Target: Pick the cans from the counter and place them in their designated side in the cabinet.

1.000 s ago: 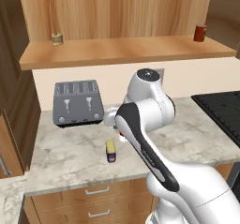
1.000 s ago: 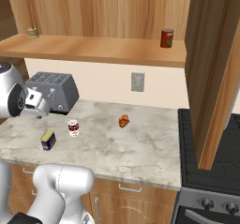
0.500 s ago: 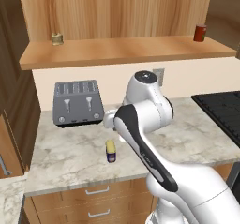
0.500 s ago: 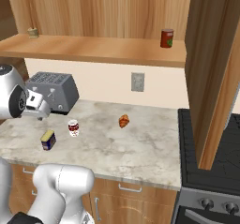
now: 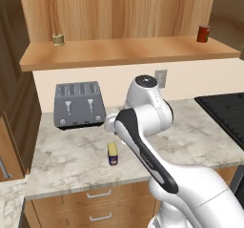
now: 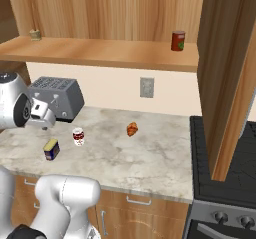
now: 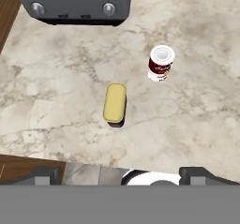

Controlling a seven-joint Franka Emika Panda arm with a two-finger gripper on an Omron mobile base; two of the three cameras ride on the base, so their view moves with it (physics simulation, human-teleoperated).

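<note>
The end effector (image 6: 44,119) hangs above the pale marbled stone worktop (image 6: 150,155), in front of the grey four-slot toaster (image 6: 57,98), pointing down. In the hand view its two dark finger tips (image 7: 44,176) stand far apart at the bottom edge, one at each side, with nothing between them: a wide, empty spread.

Below the end effector and a little ahead of it stands the dark blue can with the yellow top (image 7: 115,104), upright on the worktop (image 7: 197,124), apart from the fingers. In the right base view this blue can (image 6: 51,149) sits just under and slightly in front of the hand. The red-and-white can with the pale lid (image 7: 161,63) stands farther ahead and to the right in the hand view, beyond the blue one and well apart from it, closer to the toaster (image 7: 75,3). In the right base view it (image 6: 78,136) is beside the hand, toward the small orange-brown croissant (image 6: 132,129).

High above the end effector runs the light-brown wooden cabinet shelf (image 6: 110,53), carrying a plain dark red can (image 6: 178,41) at one end and an olive-tan can (image 6: 34,34) at the other.
</note>
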